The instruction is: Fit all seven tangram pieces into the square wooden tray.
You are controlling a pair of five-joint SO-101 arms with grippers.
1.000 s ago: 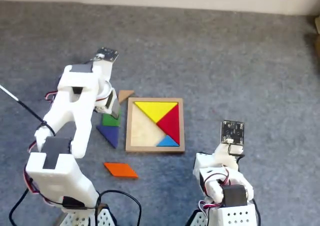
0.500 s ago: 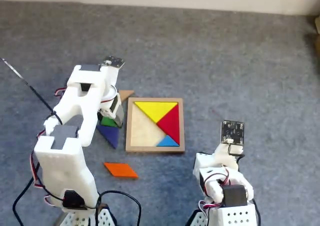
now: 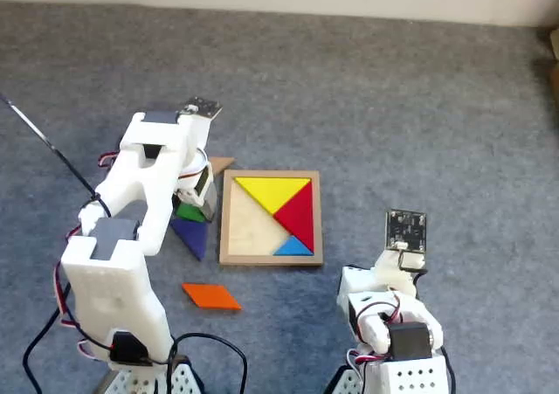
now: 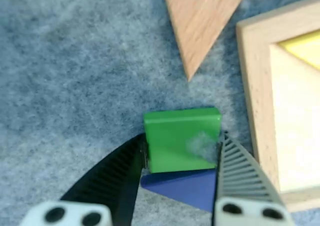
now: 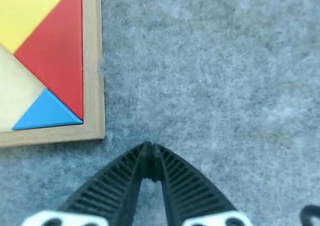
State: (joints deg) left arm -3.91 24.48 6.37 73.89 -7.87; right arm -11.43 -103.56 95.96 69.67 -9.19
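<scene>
Surface (image 3: 419, 106): grey and carpet-like, carrying one square wooden tray (image 3: 226, 228).

Tray contents: three pieces seated. These are one large yellow triangle (image 3: 272, 191), one large red triangle (image 3: 301, 212) and one small light blue triangle (image 3: 293, 247). The rest of the tray floor is bare.

Outside the tray, on the left arm's side, are four pieces:
- one dark blue triangle (image 3: 192, 233)
- one orange parallelogram (image 3: 210, 295)
- one green square (image 4: 181, 138)
- one plain wooden triangle (image 4: 202, 20)

Count: seven pieces, three in and four outstanding. Judged a little under half complete.

Left end effector (image 4: 181, 150): clamped on two opposite edges of the green square, which lies edge to edge with the dark blue triangle, just beside the tray rim.

Right end effector (image 5: 151, 158): jaws closed together and empty, over the surface near the tray corner by the light blue triangle.
</scene>
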